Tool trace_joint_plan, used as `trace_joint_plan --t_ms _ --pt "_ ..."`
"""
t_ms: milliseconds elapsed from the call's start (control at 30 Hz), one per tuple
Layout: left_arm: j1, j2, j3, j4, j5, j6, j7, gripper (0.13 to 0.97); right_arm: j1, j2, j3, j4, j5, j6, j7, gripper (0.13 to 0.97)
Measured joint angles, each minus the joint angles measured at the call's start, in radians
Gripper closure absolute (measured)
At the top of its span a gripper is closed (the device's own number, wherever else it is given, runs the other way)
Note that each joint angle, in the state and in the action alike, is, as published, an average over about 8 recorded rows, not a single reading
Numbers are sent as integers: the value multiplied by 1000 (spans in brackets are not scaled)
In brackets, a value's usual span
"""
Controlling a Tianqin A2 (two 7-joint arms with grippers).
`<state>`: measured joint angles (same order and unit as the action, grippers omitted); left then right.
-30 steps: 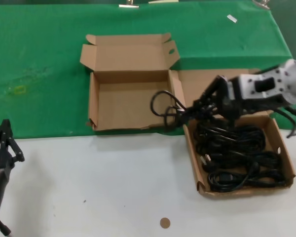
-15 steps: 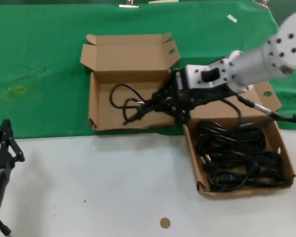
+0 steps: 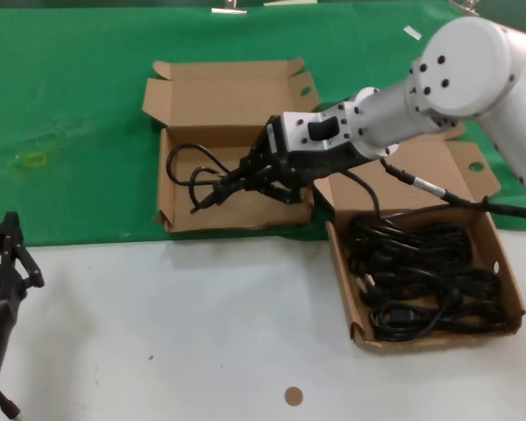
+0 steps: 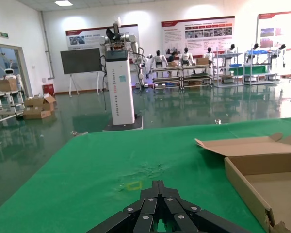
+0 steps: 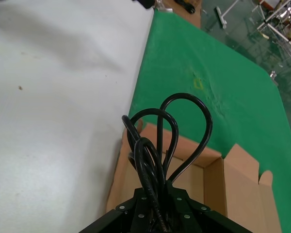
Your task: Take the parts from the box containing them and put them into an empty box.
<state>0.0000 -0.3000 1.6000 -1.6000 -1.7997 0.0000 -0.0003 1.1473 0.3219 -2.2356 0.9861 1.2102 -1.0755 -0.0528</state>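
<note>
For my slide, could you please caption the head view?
Right claw carries a looped black cable over the empty box; more cables fill the other box.

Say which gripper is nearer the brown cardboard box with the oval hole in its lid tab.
Right. The right gripper holds a black cable bundle over that box; the left gripper sits parked off to its left.

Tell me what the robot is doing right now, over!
Right gripper shut on black cable bundle, held over the empty box. Left gripper parked at the table's near left. More cables in the full box. Nothing in the way.
</note>
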Motion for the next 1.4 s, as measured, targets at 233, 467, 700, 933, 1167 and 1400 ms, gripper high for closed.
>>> trace_joint_plan --t_ms 233,467,700,933,1167,1400 --pt "0 0 0 0 0 0 0 953 32 -44 -3 -109 -7 38 -35 907" --pt "0 0 0 0 0 0 0 953 57 -68 1 -179 -7 65 -62 898" --pt "0 0 0 0 0 0 0 953 65 -82 4 -204 -3 84 -80 839" --pt "0 0 0 0 0 0 0 953 67 -89 6 -210 2 93 -90 800" --pt "0 0 0 0 0 0 0 953 63 -86 10 -200 7 93 -88 670" --pt "0 0 0 0 0 0 0 946 52 -84 16 -190 13 101 -86 509"
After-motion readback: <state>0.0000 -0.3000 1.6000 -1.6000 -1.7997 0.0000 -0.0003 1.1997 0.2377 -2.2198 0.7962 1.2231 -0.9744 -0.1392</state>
